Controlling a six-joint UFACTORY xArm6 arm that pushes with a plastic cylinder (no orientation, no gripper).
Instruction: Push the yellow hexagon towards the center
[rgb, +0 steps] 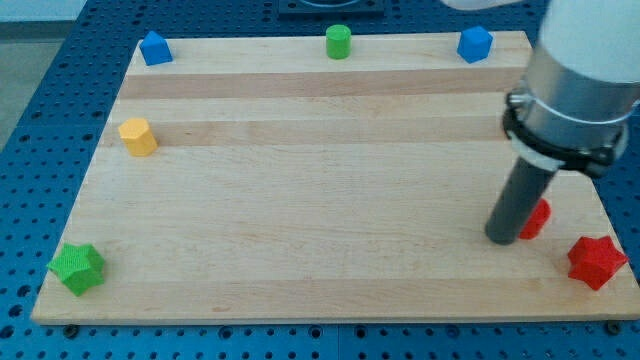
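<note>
The yellow hexagon (138, 136) sits near the left edge of the wooden board (320, 190), in its upper half. My tip (501, 238) is far away at the view's right, touching the board just left of a small red block (537, 218) that my rod partly hides. The hexagon and my tip are separated by almost the whole width of the board.
A blue block (154, 47) is at the top left corner, a green cylinder (338, 41) at the top middle, a blue block (474, 43) at the top right. A green star (78, 267) is at the bottom left, a red star (596, 262) at the bottom right.
</note>
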